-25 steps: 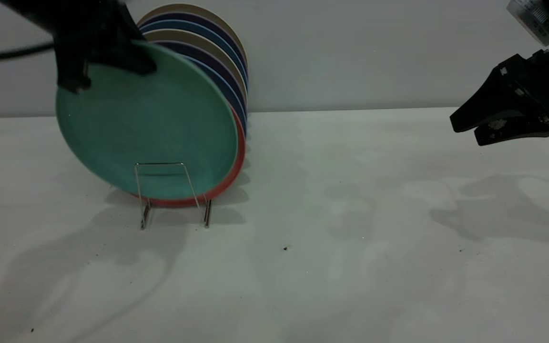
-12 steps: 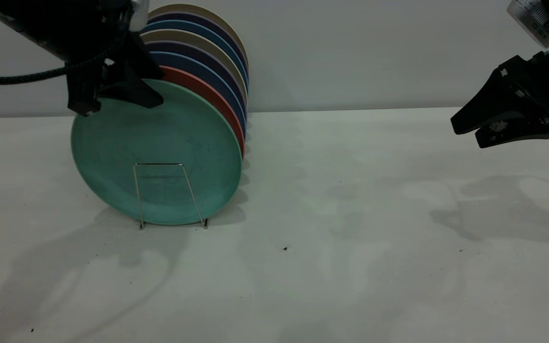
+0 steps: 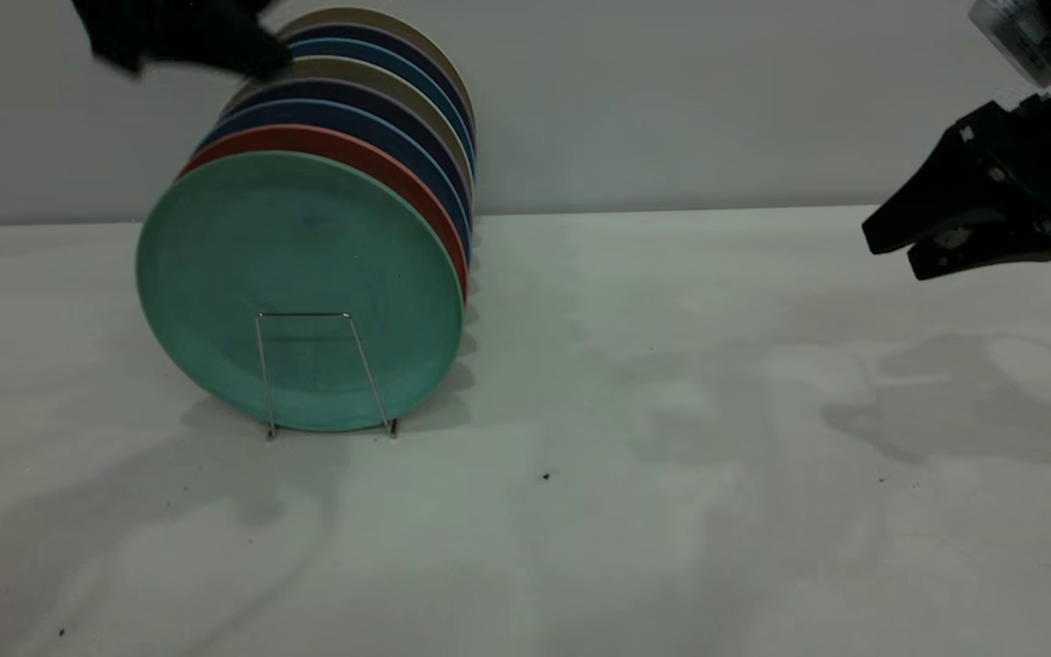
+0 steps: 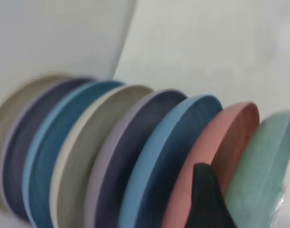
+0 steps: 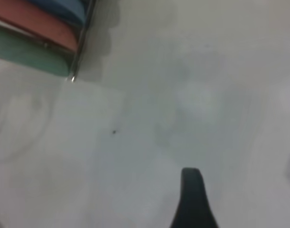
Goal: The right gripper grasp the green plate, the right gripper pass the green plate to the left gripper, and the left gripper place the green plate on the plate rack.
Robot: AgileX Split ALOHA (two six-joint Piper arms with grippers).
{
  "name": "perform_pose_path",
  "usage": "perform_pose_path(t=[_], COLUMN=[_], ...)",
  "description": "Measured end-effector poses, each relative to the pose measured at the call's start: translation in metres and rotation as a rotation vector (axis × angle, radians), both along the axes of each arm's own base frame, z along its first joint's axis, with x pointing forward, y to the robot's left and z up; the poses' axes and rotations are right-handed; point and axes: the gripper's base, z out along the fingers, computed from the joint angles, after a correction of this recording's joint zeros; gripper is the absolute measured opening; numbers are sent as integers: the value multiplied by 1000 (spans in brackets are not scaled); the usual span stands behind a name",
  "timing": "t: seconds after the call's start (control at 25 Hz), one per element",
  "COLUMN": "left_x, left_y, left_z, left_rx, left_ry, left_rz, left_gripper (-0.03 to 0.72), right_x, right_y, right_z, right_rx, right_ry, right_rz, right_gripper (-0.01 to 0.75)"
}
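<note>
The green plate (image 3: 297,274) stands upright at the front of the row of plates, its lower edge in the plate rack (image 3: 306,315), behind the front wire loop. It also shows in the left wrist view (image 4: 263,166) and in the right wrist view (image 5: 31,57). My left gripper (image 3: 179,41) is open and empty, above the plates at the top left, clear of the green plate. One of its fingers (image 4: 206,199) shows over the plate rims. My right gripper (image 3: 890,255) is open and empty, in the air at the far right.
Behind the green plate stand a salmon-pink plate (image 3: 306,137), dark blue plates (image 3: 352,114) and beige ones, all leaning in the same rack. The white table (image 3: 671,411) reaches the grey back wall. A small dark speck (image 3: 546,475) lies on it.
My left gripper lowered the green plate into the rack, let go of it and rose up off it. The right arm has barely moved.
</note>
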Motion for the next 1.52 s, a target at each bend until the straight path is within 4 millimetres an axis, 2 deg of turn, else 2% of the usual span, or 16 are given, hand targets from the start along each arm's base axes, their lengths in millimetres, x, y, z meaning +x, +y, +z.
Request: perform_pose_path(t=[0.16, 0.32, 0.44, 0.6, 0.76, 0.88, 1.0, 1.16, 1.32, 1.52], left_x=[-3, -20, -39, -72, -107, -142, -180, -232, -285, -339], left_y=[28, 61, 79, 84, 81, 78, 75, 70, 65, 61], left_z=[11, 18, 28, 52, 75, 78, 76, 74, 71, 53], left_rx=[-259, -317, -306, -238, -235, -236, -250, -274, -304, -338], left_ry=[235, 442, 538, 592, 567, 556, 530, 449, 359, 266], left_rz=[419, 741, 926, 962, 934, 925, 914, 886, 855, 826], left_gripper=[503, 503, 503, 503, 503, 503, 503, 503, 503, 503], right_x=[-1, -15, -36, -68, -99, -134, -176, -231, -280, -333], right_y=[10, 27, 39, 52, 59, 60, 59, 52, 42, 28], right_z=[24, 67, 103, 147, 183, 202, 212, 217, 216, 209], right_rx=[-218, -488, -680, -816, -790, -736, -667, -576, -511, -467], right_ry=[52, 96, 126, 147, 77, 35, 4, -46, -127, -270], right_rz=[85, 71, 26, -39, -99, -102, -85, -47, -15, 9], right_gripper=[574, 573, 573, 573, 573, 573, 573, 573, 573, 573])
